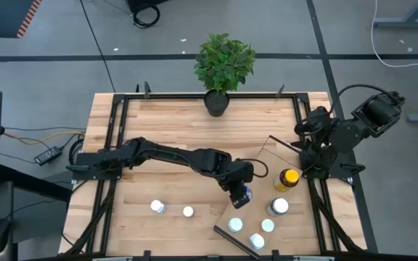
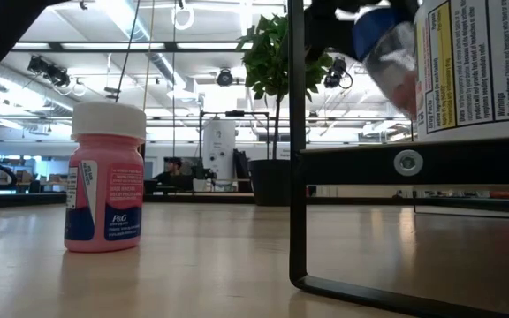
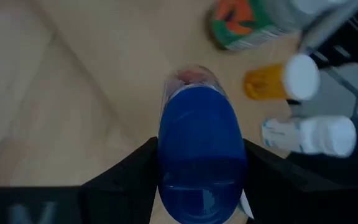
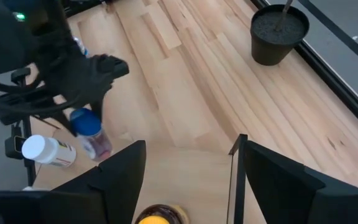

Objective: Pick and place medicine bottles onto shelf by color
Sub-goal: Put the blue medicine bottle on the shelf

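Five bottles already stand on the shelf (image 1: 263, 156); my left gripper (image 1: 242, 194) holds a blue-capped bottle (image 1: 244, 194) clasped above its edge. Two white-capped bottles (image 1: 157, 207) wait left of the shelf.

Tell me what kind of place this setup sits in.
Likely a robotics lab or open workshop hall, not a pharmacy. A bare concrete floor with loose cables surrounds the black-framed plank table, and the low view shows exposed ceiling lights over a person at a desk.
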